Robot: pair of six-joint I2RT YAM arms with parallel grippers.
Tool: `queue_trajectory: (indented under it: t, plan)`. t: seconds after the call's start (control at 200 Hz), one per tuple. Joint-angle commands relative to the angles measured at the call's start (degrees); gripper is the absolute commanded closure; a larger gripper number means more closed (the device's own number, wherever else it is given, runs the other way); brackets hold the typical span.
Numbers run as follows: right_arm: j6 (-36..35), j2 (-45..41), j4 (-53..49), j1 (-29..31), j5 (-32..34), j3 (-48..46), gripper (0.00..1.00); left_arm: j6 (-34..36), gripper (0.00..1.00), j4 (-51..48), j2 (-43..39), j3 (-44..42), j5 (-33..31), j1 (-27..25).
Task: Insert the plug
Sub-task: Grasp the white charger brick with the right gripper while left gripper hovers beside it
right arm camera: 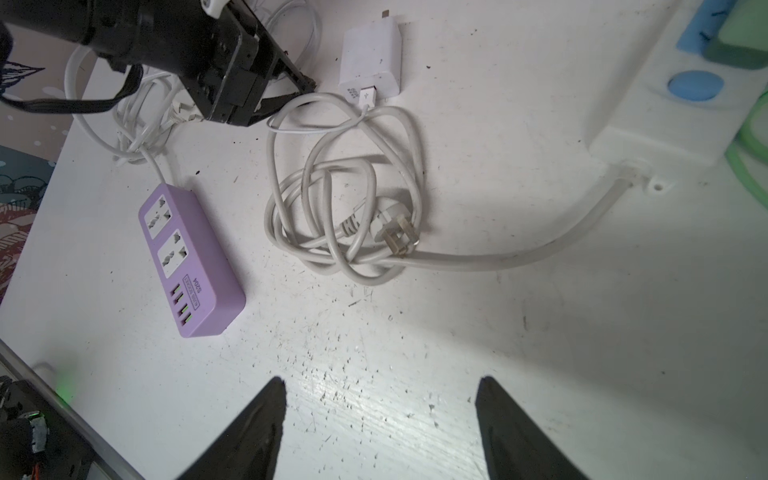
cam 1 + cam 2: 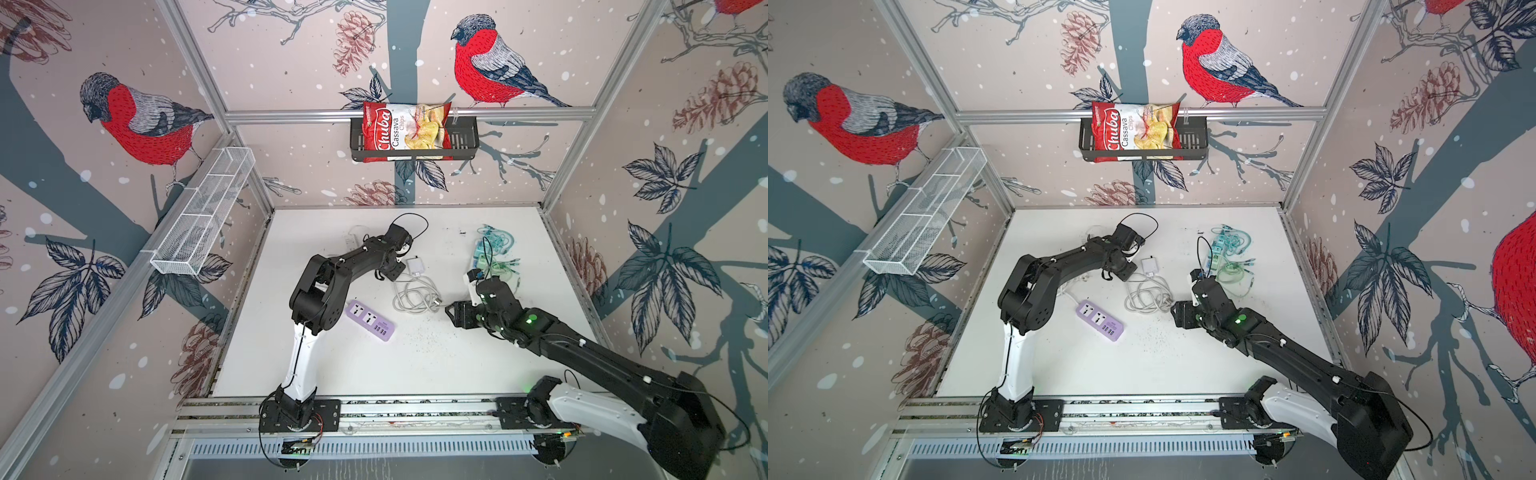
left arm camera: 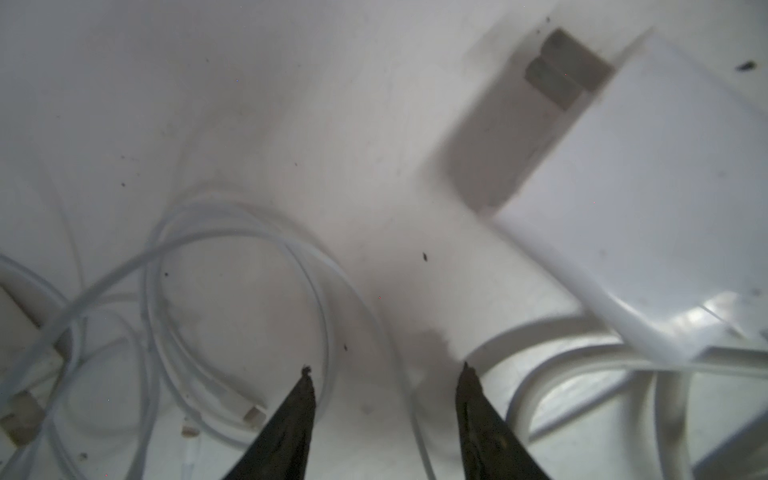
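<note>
Charger plug (image 2: 415, 265) lies mid-frame, just beside my left gripper (image 3: 386, 368). Both it and my right gripper (image 1: 380, 379) stand open, empty.

The power strip (image 1: 195, 266) is lilac, the charger (image 1: 370, 54) white, the chip bag (image 2: 405, 131) red.

Place: a robotics lab test cell, a framed booth.
Frame: silver aluminium profile bars (image 2: 407, 113) edge the booth.
Walls: beige panels printed with red-breasted birds (image 2: 141, 120), pine cones and branches close three sides.
Bench: a scratched white flat bench (image 2: 436, 365) forms the floor.
Arms: a black-and-white left robot arm (image 2: 303, 345) and a like right robot arm (image 2: 590, 353) stand bolted to a silver front rail (image 2: 415, 415).
Fittings: a white wire-mesh basket (image 2: 203, 216) on a side wall; a black perforated metal basket (image 2: 463, 141) on the back bar holds a red cassava chips bag (image 2: 405, 131).
Props: a purple plastic power strip (image 2: 371, 321) and a white square charger (image 2: 415, 266) lie loose.
</note>
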Motion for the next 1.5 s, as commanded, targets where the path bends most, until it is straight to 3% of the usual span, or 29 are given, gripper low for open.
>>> queue_trajectory:
  t: [0.0, 0.225, 0.495, 0.735, 1.151, 1.496]
  plan:
    - [0.9, 3.06, 6.64, -0.1, -1.42, 1.2, 0.27, -2.94, 0.45, -0.4, -0.95, -1.21, 0.48, -0.74]
    - [0.4, 19.76, 6.67, -3.04, -1.98, 13.25, 0.27, -7.52, 0.46, -2.71, -2.79, -6.43, -1.42, -0.75]
    - [-3.94, 35.71, 4.69, -3.0, -0.61, 26.46, 0.28, -12.43, 0.48, 3.28, -9.18, -17.58, 5.39, -1.79]
    - [-5.67, 47.4, 0.18, -1.15, 1.71, 37.61, 0.28, -15.75, 0.46, 6.01, -12.32, -18.76, 6.79, -1.96]
    - [-10.66, 55.76, -4.03, 1.31, 8.51, 45.46, 0.29, -15.29, 0.44, 5.98, -13.85, -17.85, 7.03, 0.19]
    - [-13.27, 60.48, -5.4, 2.15, 9.37, 50.0, 0.38, -14.91, 0.44, 6.98, -15.66, -19.13, 6.94, 1.73]
